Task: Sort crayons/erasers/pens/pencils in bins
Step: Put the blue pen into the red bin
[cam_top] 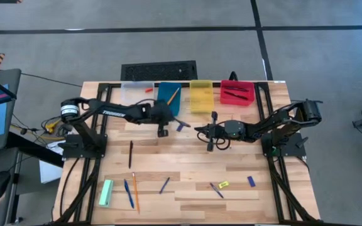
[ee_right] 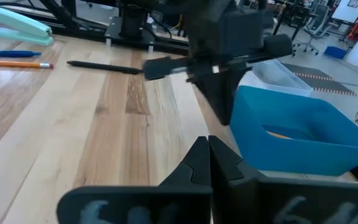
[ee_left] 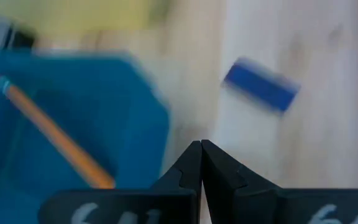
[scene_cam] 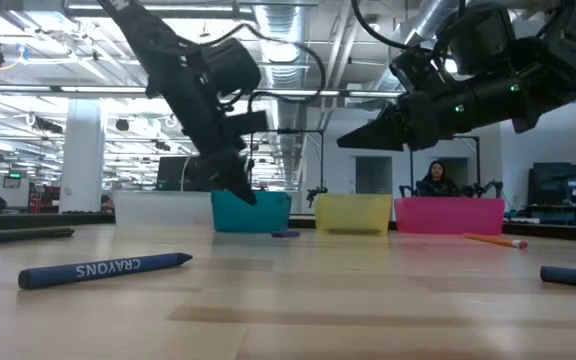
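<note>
So far I judge the sorting is less than half done. Of the four bins, the clear bin (cam_top: 132, 94) holds one red eraser (cam_top: 148, 90), the blue bin (cam_top: 167, 97) one pencil (cam_top: 173, 95), the red bin (cam_top: 236, 99) what looks like two pens (cam_top: 236, 91), and the yellow bin (cam_top: 200, 103) seems to hold nothing.

On the table (cam_top: 187, 163) remain two pencils (cam_top: 135, 191), one black pen (cam_top: 131, 154), three dark blue sticks (pens or crayons, I cannot tell) and three erasers: two blue, one yellow.

Both pincers are pressed together and carry nothing: the left gripper (ee_left: 201, 146) is just in front of the blue bin, near a blue eraser (ee_left: 260, 85), and the right gripper (ee_right: 207, 142) is in front of the yellow bin.
</note>
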Robot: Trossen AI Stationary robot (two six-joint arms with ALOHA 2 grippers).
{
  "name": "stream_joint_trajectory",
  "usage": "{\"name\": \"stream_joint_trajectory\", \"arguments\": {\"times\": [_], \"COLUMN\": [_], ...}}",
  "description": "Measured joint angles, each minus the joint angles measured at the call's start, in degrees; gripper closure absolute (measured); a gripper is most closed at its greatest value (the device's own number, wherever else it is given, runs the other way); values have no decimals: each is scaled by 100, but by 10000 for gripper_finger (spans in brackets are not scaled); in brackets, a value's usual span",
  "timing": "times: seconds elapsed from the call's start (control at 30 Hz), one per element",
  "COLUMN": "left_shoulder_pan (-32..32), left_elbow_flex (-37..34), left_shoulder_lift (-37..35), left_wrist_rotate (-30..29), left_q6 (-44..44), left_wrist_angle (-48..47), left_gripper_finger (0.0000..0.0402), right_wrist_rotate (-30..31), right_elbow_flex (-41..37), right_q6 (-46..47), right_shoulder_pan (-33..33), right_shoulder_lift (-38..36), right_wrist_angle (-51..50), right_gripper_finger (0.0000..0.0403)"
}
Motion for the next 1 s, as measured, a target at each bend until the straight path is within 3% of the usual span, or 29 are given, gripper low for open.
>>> {"name": "stream_joint_trajectory", "arguments": {"times": [1.0], "left_shoulder_pan": [484], "left_elbow_flex": [15], "left_shoulder_lift": [370], "left_wrist_rotate": [307], "left_q6": [-24], "left_wrist_angle": [1495], "left_gripper_finger": [401], "right_wrist_rotate": [2], "right_elbow_flex": [2], "right_q6": [2], "right_shoulder_pan": [-9], "right_shoulder_lift": [-2], "right_wrist_angle": [-81], "right_gripper_finger": [401]}}
